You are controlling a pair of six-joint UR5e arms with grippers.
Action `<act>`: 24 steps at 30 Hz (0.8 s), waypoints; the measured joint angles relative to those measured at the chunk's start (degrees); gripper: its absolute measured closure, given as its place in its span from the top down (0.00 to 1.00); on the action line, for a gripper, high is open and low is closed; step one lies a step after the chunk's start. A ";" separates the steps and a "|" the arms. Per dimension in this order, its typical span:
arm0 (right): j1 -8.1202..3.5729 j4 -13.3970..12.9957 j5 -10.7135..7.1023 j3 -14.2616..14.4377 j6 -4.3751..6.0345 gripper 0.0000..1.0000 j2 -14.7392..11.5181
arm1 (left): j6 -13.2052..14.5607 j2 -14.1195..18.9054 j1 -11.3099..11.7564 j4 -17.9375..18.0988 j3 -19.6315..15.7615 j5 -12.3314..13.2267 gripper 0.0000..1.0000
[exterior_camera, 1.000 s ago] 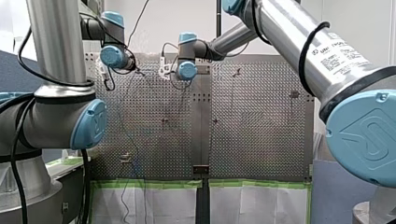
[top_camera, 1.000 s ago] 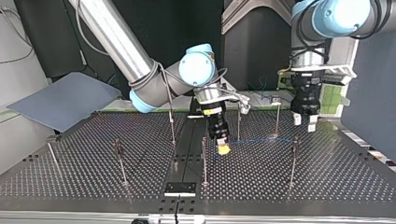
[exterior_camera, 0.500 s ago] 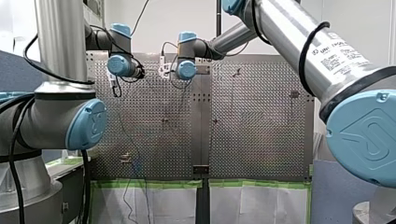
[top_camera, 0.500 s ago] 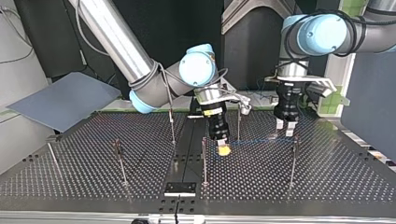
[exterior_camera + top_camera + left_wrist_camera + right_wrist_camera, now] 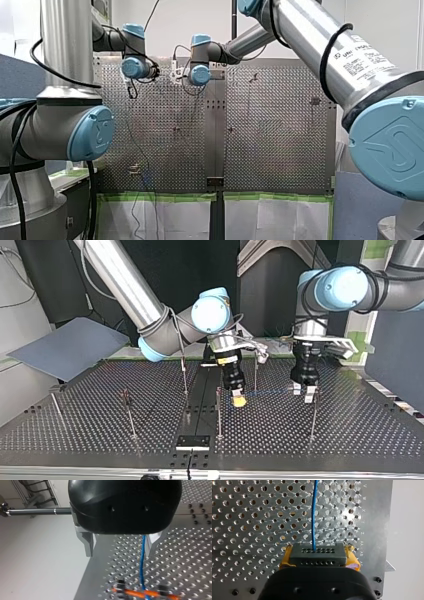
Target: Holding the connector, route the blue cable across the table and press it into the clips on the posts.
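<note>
Gripping connector (image 5: 316, 553), right end effector (image 5: 240, 399) stays put; left end effector (image 5: 303, 391), wide open, has shifted inward astride blue cable (image 5: 141, 562); probably pinches it next.

Connector (image 5: 317, 555) is held in my right pincer (image 5: 240, 400) over the tabletop (image 5: 350, 430) middle. Cable (image 5: 270, 390) is run from it toward the top view's right, through my left pincer (image 5: 303, 392), beside a post (image 5: 313, 415).
</note>
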 joint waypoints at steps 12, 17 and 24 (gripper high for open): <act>0.05 -0.04 -0.17 0.00 0.19 0.00 0.06 | 3.93 -5.76 -1.84 -3.66 4.08 -1.25 1.00; 0.06 0.00 -0.18 -0.01 0.25 0.00 0.05 | 5.06 -8.37 -2.33 -4.82 6.21 -2.70 1.00; 0.09 0.01 -0.25 -0.01 0.33 0.00 0.08 | 5.92 -10.60 -2.50 -4.77 7.13 -3.89 0.70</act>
